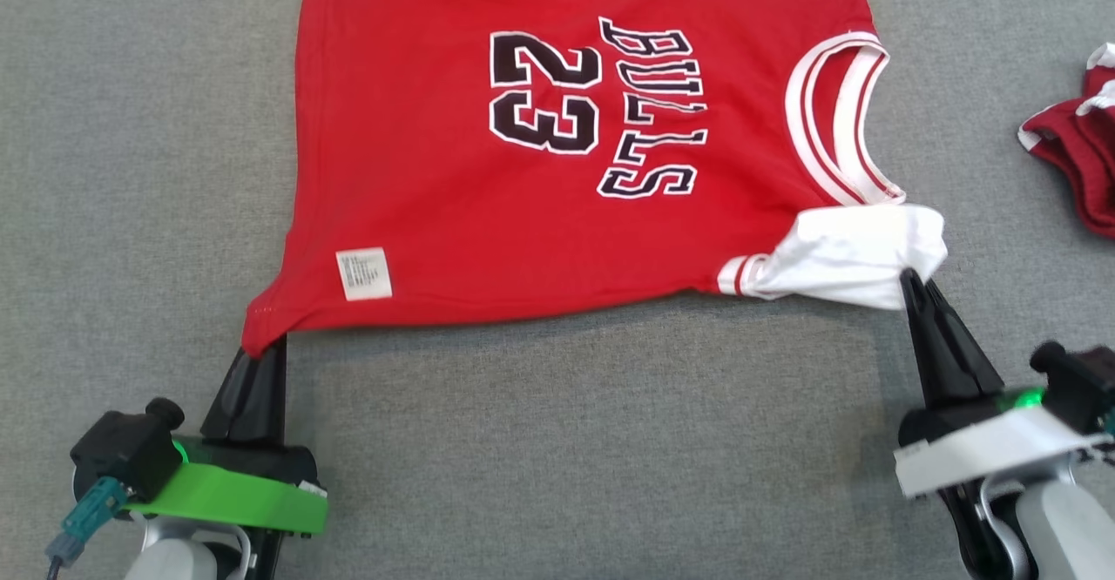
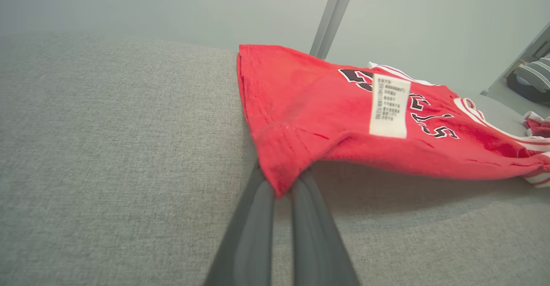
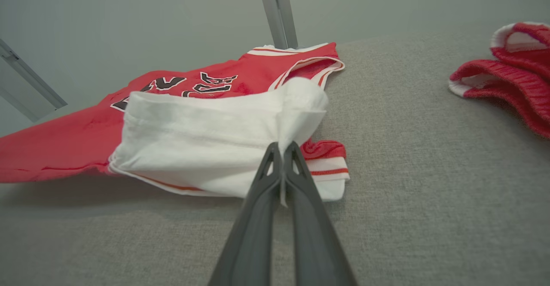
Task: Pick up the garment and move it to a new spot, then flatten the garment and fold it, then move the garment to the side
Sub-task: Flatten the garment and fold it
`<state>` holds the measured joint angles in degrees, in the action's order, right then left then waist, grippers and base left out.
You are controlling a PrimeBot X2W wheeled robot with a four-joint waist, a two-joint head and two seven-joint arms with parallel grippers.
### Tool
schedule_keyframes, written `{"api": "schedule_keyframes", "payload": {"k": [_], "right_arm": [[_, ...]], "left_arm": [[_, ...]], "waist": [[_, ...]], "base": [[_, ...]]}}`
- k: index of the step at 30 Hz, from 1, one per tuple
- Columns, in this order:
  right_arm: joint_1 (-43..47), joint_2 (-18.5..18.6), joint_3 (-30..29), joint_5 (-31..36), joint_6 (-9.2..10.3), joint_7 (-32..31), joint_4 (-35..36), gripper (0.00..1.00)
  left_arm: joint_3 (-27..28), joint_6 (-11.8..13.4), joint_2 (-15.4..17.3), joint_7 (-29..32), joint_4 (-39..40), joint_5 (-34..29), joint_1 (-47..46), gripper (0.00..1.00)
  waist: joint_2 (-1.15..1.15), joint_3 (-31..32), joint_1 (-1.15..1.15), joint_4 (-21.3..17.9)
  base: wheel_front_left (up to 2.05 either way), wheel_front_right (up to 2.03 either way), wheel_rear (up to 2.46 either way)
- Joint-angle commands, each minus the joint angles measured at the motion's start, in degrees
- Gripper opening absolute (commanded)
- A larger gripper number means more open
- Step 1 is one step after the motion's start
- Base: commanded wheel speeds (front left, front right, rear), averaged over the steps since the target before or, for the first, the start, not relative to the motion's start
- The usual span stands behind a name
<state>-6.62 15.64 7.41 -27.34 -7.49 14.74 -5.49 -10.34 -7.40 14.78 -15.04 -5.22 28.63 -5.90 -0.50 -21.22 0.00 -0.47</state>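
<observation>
Currently holding the garment (image 1: 557, 171) by its two near corners, with the rest spread number-side up on the grey fabric surface (image 1: 131, 171), ahead of both arms. Clenched with the left claw (image 1: 261, 355) on the red hem corner, pinched between the dark fingers (image 2: 251, 226) as seen from the left wrist. Clenched with the right claw (image 1: 916, 288) on a bunched white fold (image 1: 849, 253) at the armhole end, gripped right at the tip as seen from the right wrist.

Lying long axis crosswise, hem to neck, from left to right: hem towards the left arm, striped neckline (image 1: 841, 118) towards the right arm. Extending away from both claws towards the top of the head view. Raised slightly along the near edge between the two grips, judging by the shadow beneath in the left wrist view.

Evenly shared between the arms, each already at its own corner, so no nearer side to favour. Probably calling next for either a pull to tauten and flatten, or a carry of the near edge forward over the far one, moving both claws together and square to that long axis.

Worth watching: bunched rather than flat at the white fold, so likely to land crooked there. Also lying well apart at the right, a second red piece (image 1: 1080, 153), seemingly out of the path.
</observation>
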Motion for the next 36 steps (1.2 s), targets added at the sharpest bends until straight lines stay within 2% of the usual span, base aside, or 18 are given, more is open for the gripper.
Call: {"api": "schedule_keyframes", "payload": {"k": [1, 11, 19, 27, 33, 36], "right_arm": [[2.8, -0.1, -0.9, 0.2, 0.00, 0.4, 1.9, 0.00], [19.3, 0.8, -3.5, -0.4, 0.01, 0.5, 11.9, 0.00], [25.8, 2.5, -3.6, 1.2, 0.04, 0.5, 14.6, 0.00], [23.6, 2.1, -3.9, 1.1, 0.05, 0.5, 14.7, 0.00], [18.4, 3.2, -3.9, -0.9, 0.04, -2.1, 15.3, 0.00], [14.5, 2.9, -4.5, -2.9, 0.04, -4.1, 15.5, 0.00]], "left_arm": [[0.5, -0.1, -0.2, -0.2, 0.5, -0.1, 1.5, 0.00], [2.0, -0.1, -1.4, -0.2, 1.1, -0.7, 7.5, 0.00], [4.7, 0.0, -1.7, -0.2, 2.3, -2.0, 13.0, 0.00], [5.6, 0.0, -2.4, -0.2, 4.0, -1.0, 16.3, 0.00], [3.5, 0.0, 1.2, 2.3, 4.8, -0.1, 13.6, 0.00], [1.2, 0.0, 4.5, 7.5, 7.1, 0.8, 11.4, 0.00]], "waist": [[0.50, 0.8, 0.00, 0.5], [0.50, 3.1, 0.00, 0.8], [0.50, 3.2, 0.00, -0.2], [0.50, 3.0, 0.00, -0.4], [0.50, 1.2, 0.00, 0.0], [0.50, -0.2, 0.00, 0.7]], "base": [[0.00, 0.00, 0.00], [0.00, 0.00, 0.00], [0.00, 0.00, 0.00], [0.00, 0.00, 0.00], [0.00, 0.00, 0.00], [0.00, 0.00, 0.00]]}}
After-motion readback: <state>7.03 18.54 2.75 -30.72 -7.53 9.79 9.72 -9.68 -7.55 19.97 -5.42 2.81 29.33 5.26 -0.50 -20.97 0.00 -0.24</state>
